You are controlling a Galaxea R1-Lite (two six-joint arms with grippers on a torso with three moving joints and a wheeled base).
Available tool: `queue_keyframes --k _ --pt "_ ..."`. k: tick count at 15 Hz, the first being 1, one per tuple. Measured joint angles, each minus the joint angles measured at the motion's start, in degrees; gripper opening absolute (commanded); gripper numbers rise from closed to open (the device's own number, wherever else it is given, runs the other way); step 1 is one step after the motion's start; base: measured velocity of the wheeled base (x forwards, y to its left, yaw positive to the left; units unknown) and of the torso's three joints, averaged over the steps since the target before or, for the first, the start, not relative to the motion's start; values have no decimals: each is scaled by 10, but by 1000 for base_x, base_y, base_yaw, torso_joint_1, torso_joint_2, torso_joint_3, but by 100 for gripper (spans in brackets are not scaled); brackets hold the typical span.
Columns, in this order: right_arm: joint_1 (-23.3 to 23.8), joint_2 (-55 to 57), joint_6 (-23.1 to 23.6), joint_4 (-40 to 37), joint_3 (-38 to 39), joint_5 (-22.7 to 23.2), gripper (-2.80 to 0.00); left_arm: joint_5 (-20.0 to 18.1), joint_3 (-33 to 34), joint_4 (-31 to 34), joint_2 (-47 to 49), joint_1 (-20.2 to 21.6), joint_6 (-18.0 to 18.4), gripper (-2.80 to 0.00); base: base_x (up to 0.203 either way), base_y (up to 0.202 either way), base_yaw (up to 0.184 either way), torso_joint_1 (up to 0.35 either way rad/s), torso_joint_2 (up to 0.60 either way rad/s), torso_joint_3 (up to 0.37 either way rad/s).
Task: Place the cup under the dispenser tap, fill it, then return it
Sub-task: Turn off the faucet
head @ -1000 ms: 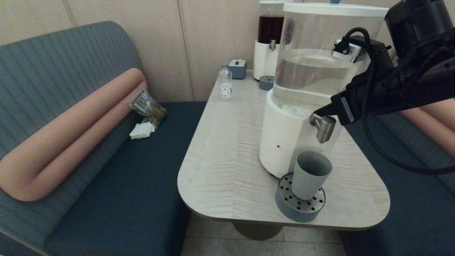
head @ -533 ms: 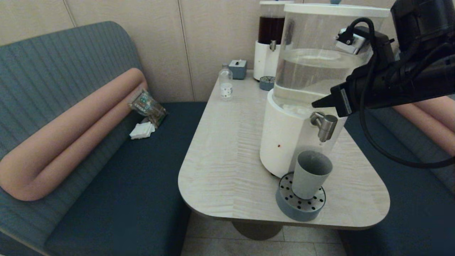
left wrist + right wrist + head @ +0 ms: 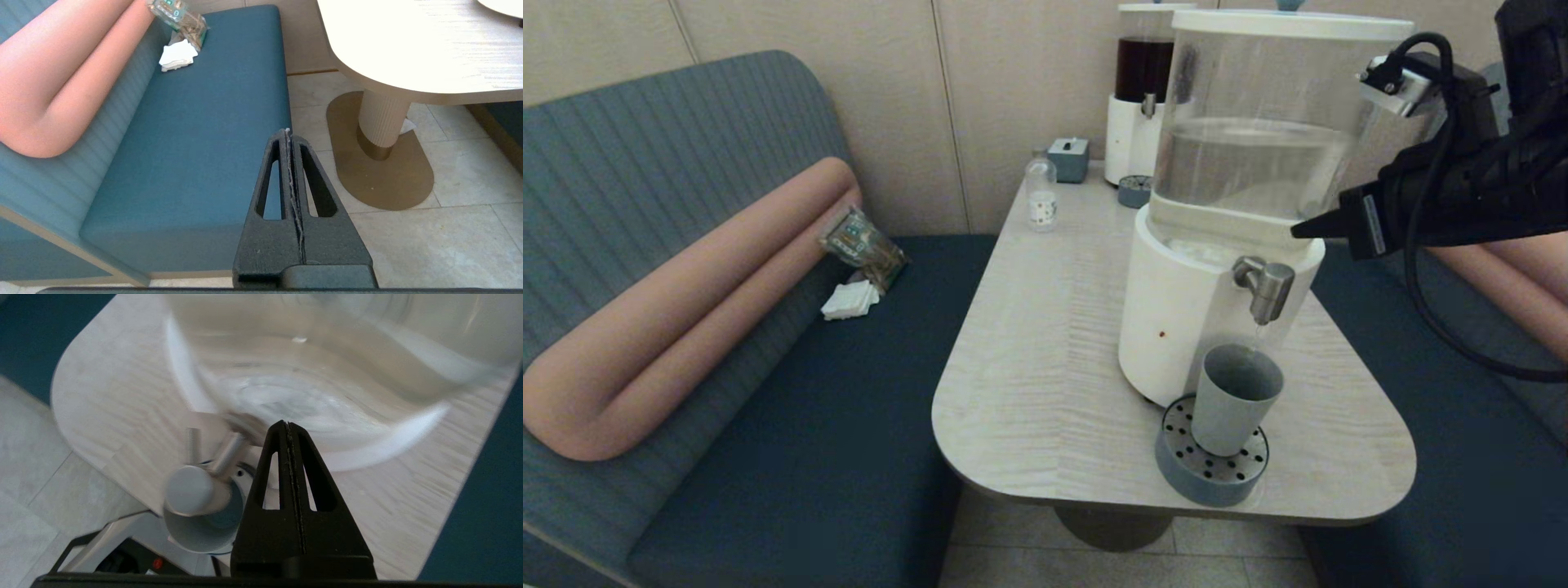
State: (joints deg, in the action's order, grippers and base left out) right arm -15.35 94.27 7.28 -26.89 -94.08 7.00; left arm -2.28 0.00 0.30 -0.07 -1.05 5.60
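Under the dispenser tap (image 3: 1264,287): the cup (image 3: 1230,398) on the drip tray (image 3: 1210,474) | right gripper (image 3: 1303,231) closed, empty, beside tank | left gripper (image 3: 289,136) closed, parked | risk: overflow if tap runs on.

The clear tank (image 3: 1258,122) is cut off at the top edge in the head view, as is the dark-liquid dispenser (image 3: 1143,73) standing partly hidden behind it. The right arm (image 3: 1486,188) runs out of the picture at the right edge. In the right wrist view the tank and the tap (image 3: 192,490) are blurred, and the tap covers most of the cup (image 3: 196,535) mouth, so whether it holds water cannot be told. The small bottle (image 3: 1041,196) label is too small to read.
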Motion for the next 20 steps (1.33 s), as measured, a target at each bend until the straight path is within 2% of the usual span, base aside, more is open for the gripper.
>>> queue_keyframes --k 11,20 --pt "4 -18 1 -1 18 3 -280 0 0 0 0 0 0 -280 0 0 0 0 0 0" --pt "16 -156 4 -5 140 9 -280 0 0 0 0 0 0 -280 0 0 0 0 0 0"
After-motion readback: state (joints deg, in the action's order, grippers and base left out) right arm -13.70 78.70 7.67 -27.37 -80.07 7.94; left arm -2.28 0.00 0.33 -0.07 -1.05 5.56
